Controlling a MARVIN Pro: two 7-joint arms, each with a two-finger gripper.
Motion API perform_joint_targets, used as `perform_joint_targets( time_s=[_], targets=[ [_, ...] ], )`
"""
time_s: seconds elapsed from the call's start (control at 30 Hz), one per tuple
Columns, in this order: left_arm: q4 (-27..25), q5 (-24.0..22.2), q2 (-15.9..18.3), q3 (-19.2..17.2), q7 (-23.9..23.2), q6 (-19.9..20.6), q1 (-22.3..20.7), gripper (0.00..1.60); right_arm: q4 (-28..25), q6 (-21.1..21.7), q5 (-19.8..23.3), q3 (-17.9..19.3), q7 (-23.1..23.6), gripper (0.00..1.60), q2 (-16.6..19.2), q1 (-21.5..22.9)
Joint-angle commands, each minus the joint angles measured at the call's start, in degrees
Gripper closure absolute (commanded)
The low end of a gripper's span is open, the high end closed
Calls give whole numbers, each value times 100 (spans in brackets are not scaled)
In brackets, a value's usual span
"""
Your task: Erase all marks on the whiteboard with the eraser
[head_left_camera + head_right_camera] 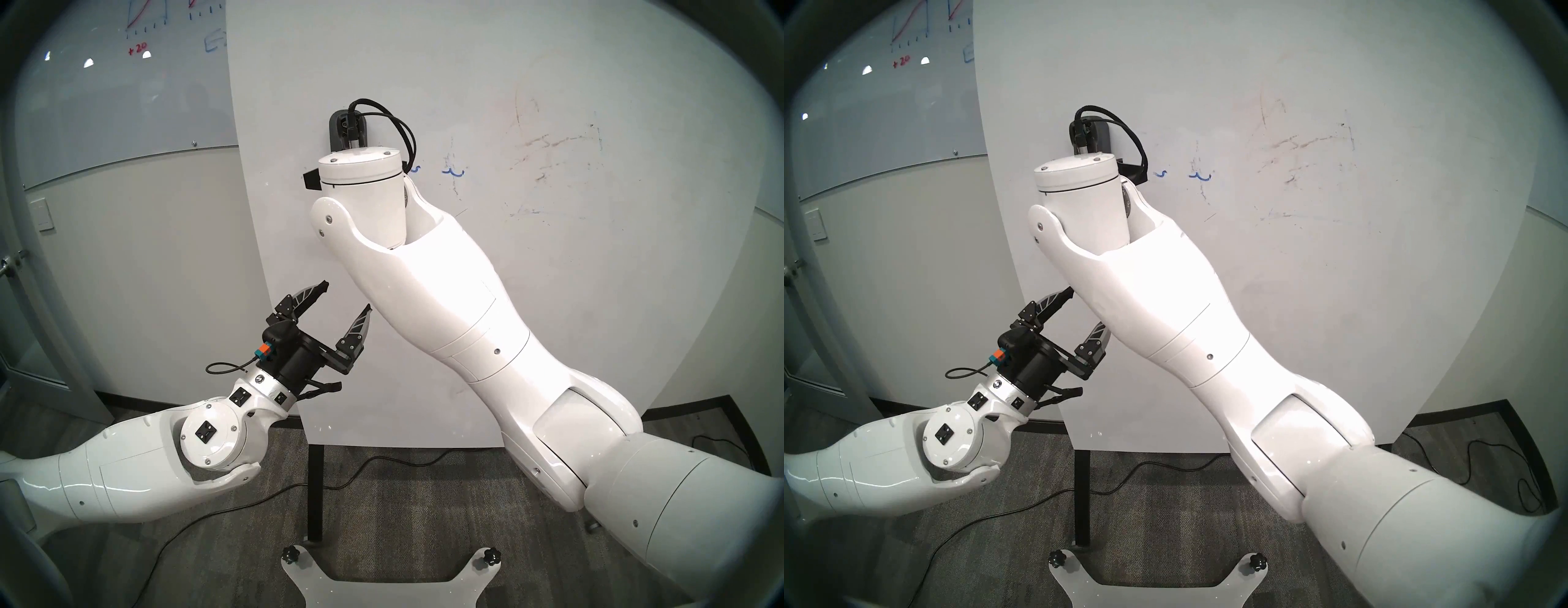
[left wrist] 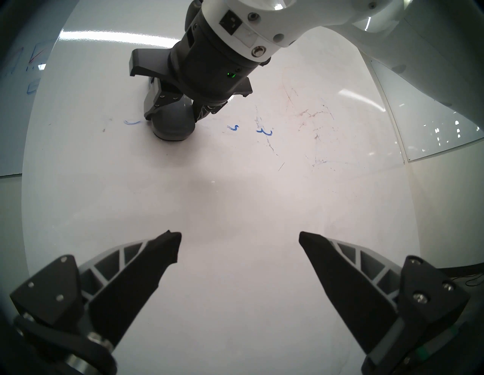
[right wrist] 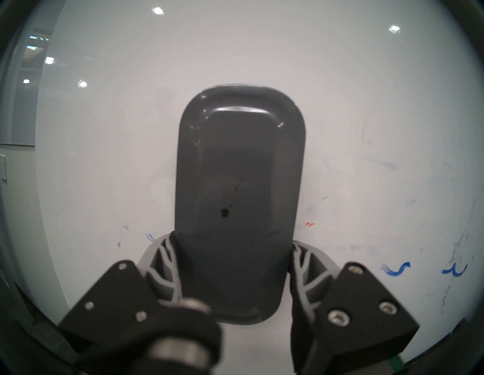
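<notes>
The whiteboard [image 1: 551, 297] stands upright in front of me on a black leg. My right gripper [image 3: 233, 243] is shut on the dark grey eraser [image 3: 238, 183], which lies flat against the board near its upper left. From the head the eraser [image 1: 338, 127] peeks out above my right wrist. Blue squiggle marks [image 1: 453, 172] sit just right of the eraser, and one short blue mark [image 2: 132, 122] lies left of it. Faint grey-brown scratchy strokes [image 1: 551, 144] spread further right. My left gripper [image 1: 345, 296] hangs open and empty, lower down by the board's left edge.
A glossy glass panel [image 1: 127, 85] with red and blue graph sketches hangs on the wall behind, to the left. The board's black leg [image 1: 316, 496] stands on grey carpet with cables [image 1: 382, 463] trailing round it. My white base plate [image 1: 390, 581] is at the bottom.
</notes>
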Motion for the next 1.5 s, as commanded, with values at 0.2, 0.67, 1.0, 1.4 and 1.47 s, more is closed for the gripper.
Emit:
perform_joint_targets(
  time_s=[0.2, 0.67, 1.0, 1.4, 1.47],
  targets=[
    [-54, 0, 0, -54, 5, -41, -52, 0, -148, -96, -185, 367, -307, 160, 570, -175],
    [-55, -1, 1, -54, 6, -44, -53, 0, -437, -103, -194, 451, -313, 160, 737, -401],
    [-56, -1, 2, -53, 7, -46, -53, 0, -552, -97, -202, 504, -312, 160, 789, -485],
    [-55, -1, 1, -52, 7, -44, -54, 0, -604, -72, -168, 609, -218, 160, 960, -520],
    [-55, -1, 1, -52, 7, -43, -54, 0, -629, -59, -157, 631, -205, 160, 999, -530]
  ],
)
